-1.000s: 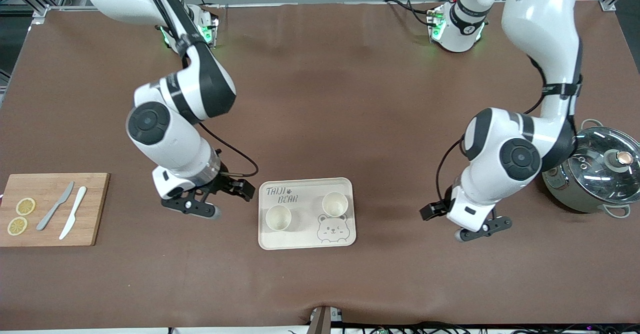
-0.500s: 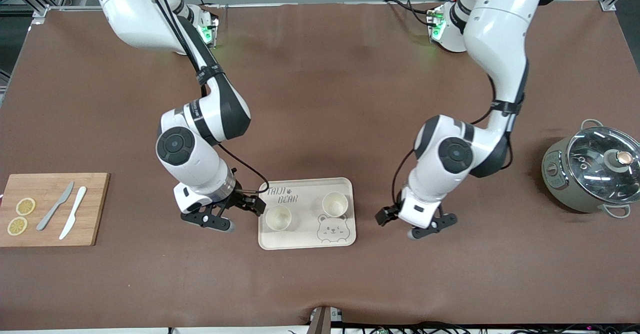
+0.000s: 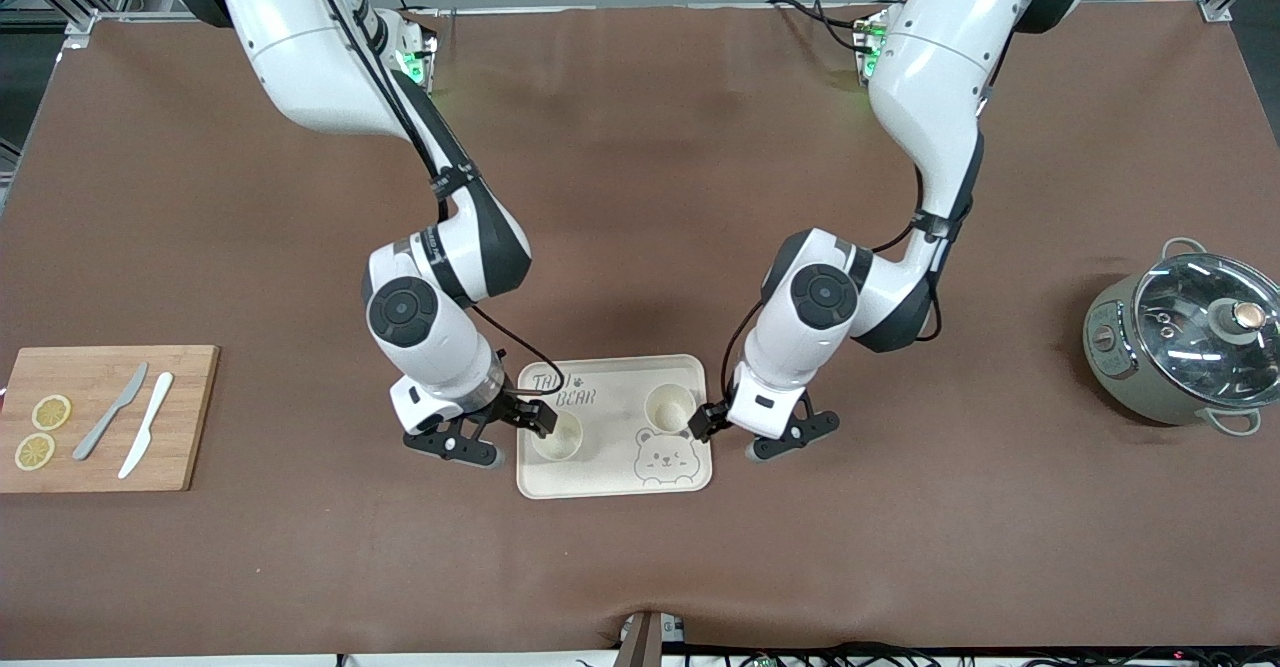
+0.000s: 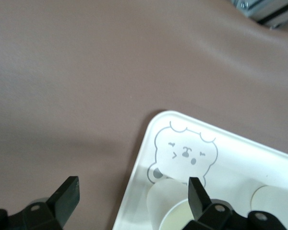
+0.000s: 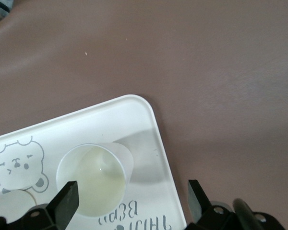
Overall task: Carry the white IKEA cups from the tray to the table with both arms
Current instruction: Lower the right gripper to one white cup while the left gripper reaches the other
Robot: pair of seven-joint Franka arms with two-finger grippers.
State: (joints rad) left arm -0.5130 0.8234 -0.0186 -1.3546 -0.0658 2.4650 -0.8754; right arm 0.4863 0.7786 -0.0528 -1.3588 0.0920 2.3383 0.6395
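Note:
Two white IKEA cups stand upright on the cream bear tray (image 3: 610, 482). One cup (image 3: 563, 439) is toward the right arm's end, the other cup (image 3: 670, 408) toward the left arm's end. My right gripper (image 3: 512, 437) is open, straddling the tray's edge, one finger at the first cup's rim. The right wrist view shows that cup (image 5: 92, 179), the tray (image 5: 110, 120) and the gripper (image 5: 132, 203). My left gripper (image 3: 732, 437) is open astride the tray's other edge. The left wrist view shows its cup (image 4: 175, 206), the tray (image 4: 140, 160) and the gripper (image 4: 132, 196).
A wooden cutting board (image 3: 185, 417) with two lemon slices (image 3: 50, 412) and two knives (image 3: 112, 410) lies at the right arm's end. A pot with a glass lid (image 3: 1195, 337) stands at the left arm's end.
Both arms have swung inward toward the tray. Each open gripper now straddles a tray edge beside a cup. The cups and tray have not moved.

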